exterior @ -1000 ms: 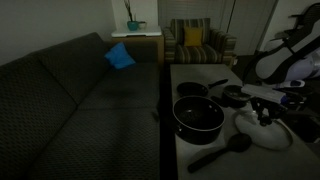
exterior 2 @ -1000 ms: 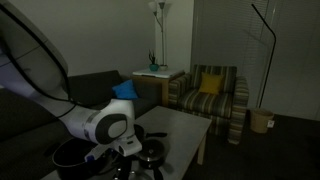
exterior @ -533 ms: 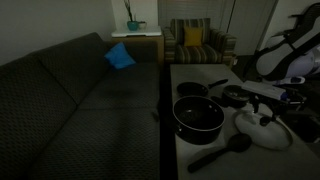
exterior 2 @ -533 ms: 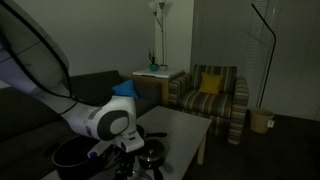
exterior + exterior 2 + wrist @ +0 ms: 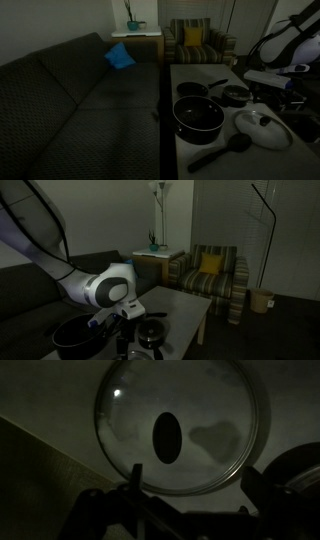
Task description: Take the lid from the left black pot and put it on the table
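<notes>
The lid [image 5: 263, 127] is lying flat on the table [image 5: 200, 72] beside the left black pot [image 5: 198, 117]; the gripper [image 5: 193, 482], hanging spread and empty above, should be lifting straight off.

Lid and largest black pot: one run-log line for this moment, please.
lid: flat on table, beside pot | left black pot: uncovered | gripper: open, empty, above lid | task: looks complete

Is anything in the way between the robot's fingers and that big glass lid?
Nothing visible is. The lid lies flat on the table, and the wrist view shows it right below the open gripper with only air between. It rests beside the left black pot, not on it, so it is where it has to go.
</notes>
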`<state>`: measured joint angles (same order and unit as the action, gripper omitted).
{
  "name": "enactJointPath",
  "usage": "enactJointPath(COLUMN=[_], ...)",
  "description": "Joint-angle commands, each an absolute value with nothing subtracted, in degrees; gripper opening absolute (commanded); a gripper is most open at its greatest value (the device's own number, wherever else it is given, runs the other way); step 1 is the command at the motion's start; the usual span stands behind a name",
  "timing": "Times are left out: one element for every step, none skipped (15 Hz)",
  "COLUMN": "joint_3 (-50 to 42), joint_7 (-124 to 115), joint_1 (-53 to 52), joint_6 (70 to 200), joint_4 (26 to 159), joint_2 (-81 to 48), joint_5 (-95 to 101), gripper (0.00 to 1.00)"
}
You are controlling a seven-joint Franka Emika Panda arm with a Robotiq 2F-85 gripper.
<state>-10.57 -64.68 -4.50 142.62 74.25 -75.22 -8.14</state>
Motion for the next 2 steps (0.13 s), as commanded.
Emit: enactJointPath(joint_3=[-10.0,-10.0], joint_7=[-60.9,-60.0], joint_1=[-5.2,-5.4], joint_6=[142.3,142.5], joint_4=[81.4,82.2], joint_2=[-69.9,-69.3], joint_5=[-7.2,-7.1], gripper=[1.00,1.00])
